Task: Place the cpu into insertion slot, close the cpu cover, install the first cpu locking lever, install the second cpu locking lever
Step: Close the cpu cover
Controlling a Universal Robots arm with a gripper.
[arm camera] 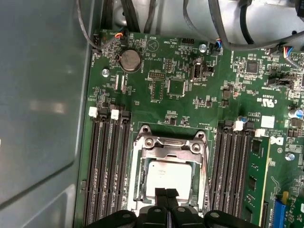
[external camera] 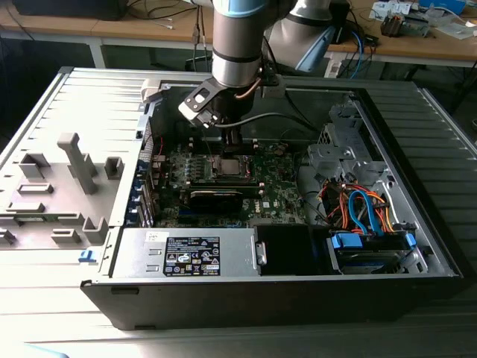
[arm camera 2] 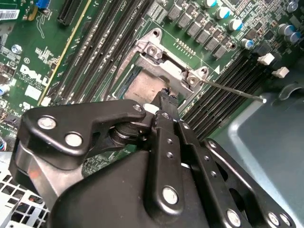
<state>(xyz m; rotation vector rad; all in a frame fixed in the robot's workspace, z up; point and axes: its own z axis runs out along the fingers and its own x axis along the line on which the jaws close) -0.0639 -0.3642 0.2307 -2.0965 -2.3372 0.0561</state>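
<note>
The cpu [arm camera: 168, 175], a silver-grey square chip, lies flat in the insertion slot [arm camera: 132, 190] on the green board. The cpu cover [arm camera: 171, 154], a silver frame, lies down around the chip, whose top shows through its window. My gripper [arm camera: 166, 192] hangs over the chip's near edge, its two black fingers pressed together with nothing visible between them. In the second wrist view the fingertips [arm camera 2: 166, 97] sit just above the cpu [arm camera 2: 142, 88]. A thin locking lever [arm camera 2: 232, 90] sticks out from a socket corner over the memory slots. In the exterior view the gripper [external camera: 233, 149] reaches down onto the socket.
Black memory slots [arm camera: 107, 171] flank the socket on both sides. The open computer case [external camera: 417, 224] holds a power supply [external camera: 190, 253] at the front and bundled cables [external camera: 358, 209] at the exterior view's right. A grey case wall [arm camera: 38, 104] stands close beside the board.
</note>
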